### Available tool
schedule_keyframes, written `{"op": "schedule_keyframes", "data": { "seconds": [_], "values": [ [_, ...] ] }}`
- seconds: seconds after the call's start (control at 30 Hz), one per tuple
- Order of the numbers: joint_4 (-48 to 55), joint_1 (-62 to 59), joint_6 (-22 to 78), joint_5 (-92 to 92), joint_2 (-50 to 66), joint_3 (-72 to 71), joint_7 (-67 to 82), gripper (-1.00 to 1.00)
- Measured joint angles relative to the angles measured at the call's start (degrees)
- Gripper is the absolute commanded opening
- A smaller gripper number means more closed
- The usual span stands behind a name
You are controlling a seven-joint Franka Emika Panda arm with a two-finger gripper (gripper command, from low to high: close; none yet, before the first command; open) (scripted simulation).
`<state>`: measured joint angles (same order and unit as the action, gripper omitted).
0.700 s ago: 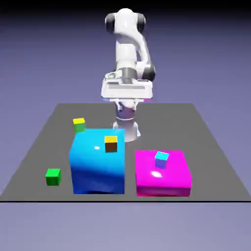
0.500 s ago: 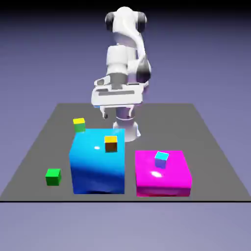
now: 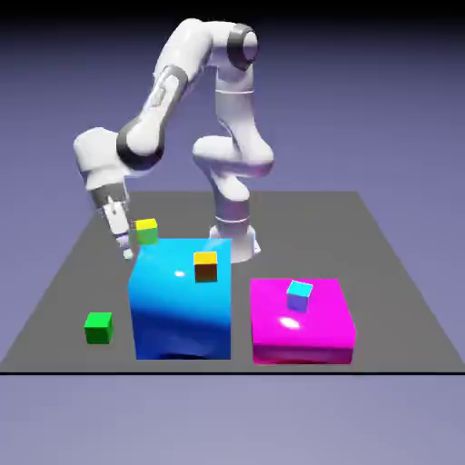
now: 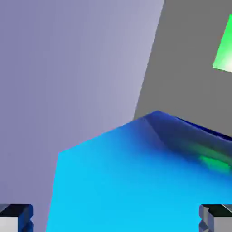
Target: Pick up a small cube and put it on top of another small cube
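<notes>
The small plain green cube (image 3: 98,327) lies on the grey table (image 3: 381,272) at the exterior view's left, in front of and below my hand. My gripper (image 3: 124,243) hangs tilted above the table, just left of the big blue block's (image 3: 182,300) far left corner and close beside a green cube with a yellow top (image 3: 146,230). In the hand view the gripper (image 4: 116,219) is open, its fingertips (image 4: 16,217) wide apart with nothing between them. The blue block (image 4: 136,181) fills the lower part. A bright green face (image 4: 224,45) shows at the right edge; I cannot tell which cube it is.
A small brown cube with a yellow top (image 3: 206,266) sits on the blue block. A flat magenta block (image 3: 313,327) at the exterior view's right carries a small cyan cube (image 3: 299,295). The robot's base (image 3: 234,238) stands behind the blue block.
The arm has swung from the middle toward the exterior view's left and come down. The hand now tilts beside the yellow-topped green cube. No cube has moved.
</notes>
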<state>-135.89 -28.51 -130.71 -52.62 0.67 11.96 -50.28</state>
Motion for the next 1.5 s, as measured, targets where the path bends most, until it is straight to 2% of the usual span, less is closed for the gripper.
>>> {"op": "schedule_keyframes", "data": {
  "seconds": [0.1,0.83,0.9,1.03,1.07,1.13,1.27,1.5],
  "values": [
    [3.32,-4.22,5.89,-7.47,4.68,1.86,-0.99,0.00],
    [-1.73,-38.27,15.90,-62.29,28.00,-21.49,-2.38,0.00],
    [-2.84,-42.30,14.38,-63.16,30.24,-24.14,-2.02,0.00],
    [3.14,-39.30,12.53,-66.70,36.47,-25.29,-0.29,0.00],
    [5.03,-38.36,11.94,-67.81,38.42,-25.65,0.25,-1.00],
    [5.03,-38.35,11.94,-67.93,38.43,-25.65,0.31,-1.00],
    [-2.80,-42.36,14.35,-63.29,30.22,-24.26,-1.87,-1.00],
    [8.52,-43.86,23.94,-47.21,26.89,-32.47,8.36,-1.00]
  ]
}}
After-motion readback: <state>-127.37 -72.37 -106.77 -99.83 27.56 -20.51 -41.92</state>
